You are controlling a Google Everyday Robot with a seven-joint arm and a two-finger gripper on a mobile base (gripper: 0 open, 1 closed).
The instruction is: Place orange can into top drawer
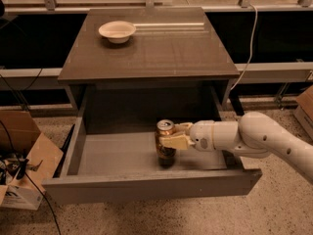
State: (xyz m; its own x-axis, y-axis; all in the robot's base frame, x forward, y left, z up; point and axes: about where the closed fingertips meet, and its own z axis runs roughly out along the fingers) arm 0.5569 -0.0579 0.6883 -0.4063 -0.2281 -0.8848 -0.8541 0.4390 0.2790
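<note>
The orange can (166, 148) stands upright inside the open top drawer (146, 187), on its grey floor right of the middle, silver top showing. My gripper (172, 137) reaches in from the right on a white arm. Its tan fingers (177, 142) are opening around the can's upper body. The drawer is pulled out wide below the grey cabinet top (161, 53).
A white bowl (117, 31) sits at the back left of the cabinet top. Cardboard boxes (27, 160) and cables lie on the floor to the left. A white cable (252, 38) hangs at the right. Another box edge (305, 106) is at the far right.
</note>
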